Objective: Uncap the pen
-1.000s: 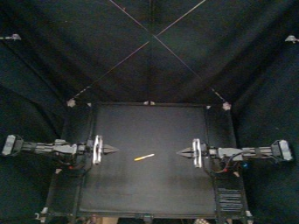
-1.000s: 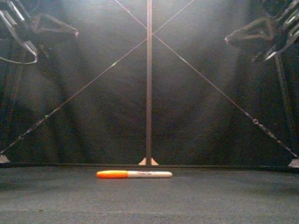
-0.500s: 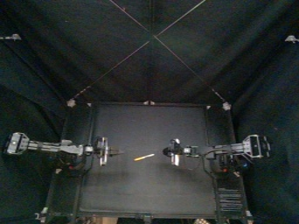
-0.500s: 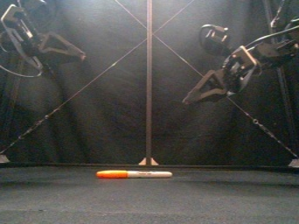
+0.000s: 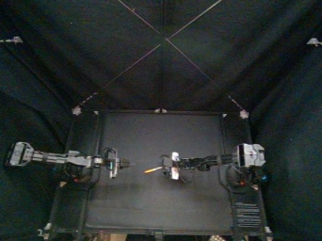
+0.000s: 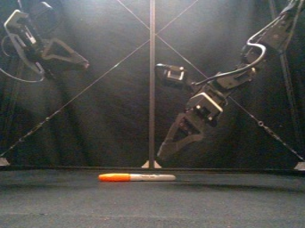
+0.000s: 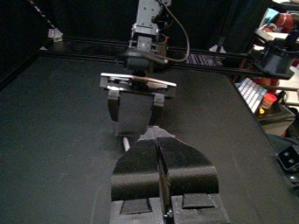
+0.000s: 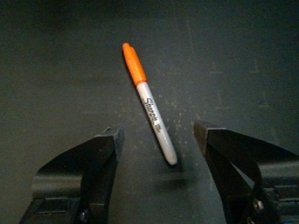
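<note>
Our right gripper (image 5: 169, 168) has swung in from the right side and come down low. It now hangs right over the pen (image 5: 154, 170), close above it but not touching. Its jaws are spread wide, and in the right wrist view the pen (image 8: 146, 96) lies in the gap between them. The pen has not moved at all. It lies flat near the middle of the counter (image 5: 138, 136), and from the front its orange cap (image 6: 114, 177) points to the left. We think this means the first grab is close: the right gripper (image 6: 167, 153) only has to drop a little more and pinch the white part of the pen. The cap is on, so nothing of the pulling has been done yet. Our left gripper (image 5: 111, 162) has come down a little. It waits on the left, up high and well apart from the pen, and its jaws (image 7: 158, 136) are pressed together with nothing in them. It will have to spread them before it can take the cap. There is bare counter all around the pen. The edges are far off, so both arms have lots of room to come in and pull apart.
</note>
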Tool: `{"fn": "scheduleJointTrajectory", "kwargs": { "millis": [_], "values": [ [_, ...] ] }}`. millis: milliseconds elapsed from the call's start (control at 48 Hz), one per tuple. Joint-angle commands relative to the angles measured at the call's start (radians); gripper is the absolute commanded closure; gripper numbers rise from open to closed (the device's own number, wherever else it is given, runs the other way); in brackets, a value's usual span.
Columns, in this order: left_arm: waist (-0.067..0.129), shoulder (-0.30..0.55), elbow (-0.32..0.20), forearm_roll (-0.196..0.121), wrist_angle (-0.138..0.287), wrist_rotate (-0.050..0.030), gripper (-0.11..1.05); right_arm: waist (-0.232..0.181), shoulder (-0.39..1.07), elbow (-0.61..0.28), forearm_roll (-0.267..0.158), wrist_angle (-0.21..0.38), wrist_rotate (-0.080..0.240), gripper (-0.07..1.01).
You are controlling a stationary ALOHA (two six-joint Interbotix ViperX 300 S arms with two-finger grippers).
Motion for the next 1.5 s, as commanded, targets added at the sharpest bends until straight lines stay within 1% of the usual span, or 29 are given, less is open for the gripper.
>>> {"fn": "scheduleJointTrajectory", "kwargs": {
  "millis": [21,104,125,167,333,396,479,583,625,646,688,708,792,812,875,896,938,1000,1125,1208,1250,1312,1417,1500],
  "values": [
    [0.0,0.0,-0.014,-0.002,-0.009,0.0,0.95,-0.014,0.031,-0.069,-0.003,0.04,-0.003,0.0],
    [0.0,0.002,-0.009,-0.002,-0.009,0.0,0.94,-0.018,0.055,-0.092,-0.006,0.064,-0.003,0.01],
    [0.0,0.002,-0.009,-0.002,-0.009,-0.0015,0.95,-0.018,0.06,-0.095,-0.006,0.069,-0.003,0.01],
    [0.0,0.0,-0.008,-0.002,-0.009,0.0,0.94,-0.018,0.069,-0.101,-0.005,0.08,-0.003,0.01],
    [0.0,0.002,-0.002,-0.006,-0.009,0.0,0.94,-0.015,0.083,-0.101,0.002,0.101,0.0,0.02],
    [0.0,0.0,-0.003,-0.006,-0.009,0.0,0.94,-0.015,0.087,-0.1,0.006,0.11,-0.002,0.04],
    [0.0,0.002,-0.003,-0.006,-0.009,0.0,0.91,-0.012,0.097,-0.097,0.008,0.118,-0.002,0.12],
    [0.002,0.005,-0.008,-0.008,-0.009,0.0,0.81,-0.009,0.101,-0.097,0.008,0.127,-0.002,0.26],
    [0.0,0.006,-0.012,-0.006,-0.009,0.0,0.74,-0.009,0.1,-0.097,0.008,0.129,0.002,0.32],
    [0.002,0.009,-0.015,-0.006,-0.009,0.0015,0.71,-0.009,0.1,-0.097,0.006,0.13,0.003,0.35],
    [0.003,0.014,-0.025,-0.008,-0.009,0.0031,0.61,-0.009,0.095,-0.097,0.006,0.132,0.005,0.38],
    [0.005,0.018,-0.029,-0.006,-0.009,0.0046,0.58,-0.009,0.089,-0.097,0.005,0.132,0.005,0.39],
    [0.012,0.037,-0.048,-0.005,-0.009,0.0046,0.42,-0.009,0.058,-0.098,0.008,0.143,0.005,0.4],
    [0.015,0.046,-0.052,-0.005,-0.009,0.0061,0.38,-0.009,0.048,-0.1,0.008,0.146,0.005,0.4],
    [0.018,0.072,-0.064,-0.005,-0.009,0.0061,0.28,-0.008,0.015,-0.104,0.008,0.155,0.005,0.4],
    [0.02,0.087,-0.072,-0.005,-0.008,0.0077,0.22,-0.008,0.003,-0.104,0.008,0.158,0.005,0.4],
    [0.021,0.11,-0.08,-0.003,-0.002,0.0092,0.17,-0.006,-0.017,-0.106,0.006,0.163,0.005,0.4],
    [0.025,0.152,-0.095,-0.003,0.003,0.0092,0.1,0.0,-0.049,-0.106,0.008,0.17,0.005,0.4],
    [0.028,0.236,-0.13,0.002,0.014,0.0092,0.02,0.005,-0.101,-0.1,0.008,0.176,0.005,0.4],
    [0.04,0.287,-0.156,0.014,0.028,0.0092,0.02,0.009,-0.121,-0.094,0.008,0.178,0.005,0.4],
    [0.048,0.307,-0.167,0.017,0.038,0.0092,0.02,0.012,-0.133,-0.091,0.008,0.176,0.005,0.4],
    [0.054,0.341,-0.186,0.017,0.063,0.0092,0.02,0.015,-0.146,-0.087,0.008,0.176,0.005,0.4],
    [0.057,0.391,-0.216,0.018,0.104,0.0092,0.02,0.017,-0.164,-0.078,0.008,0.176,0.005,0.4],
    [0.063,0.423,-0.239,0.023,0.121,0.0092,0.02,0.018,-0.176,-0.071,0.008,0.173,0.005,0.4]
  ]
}}
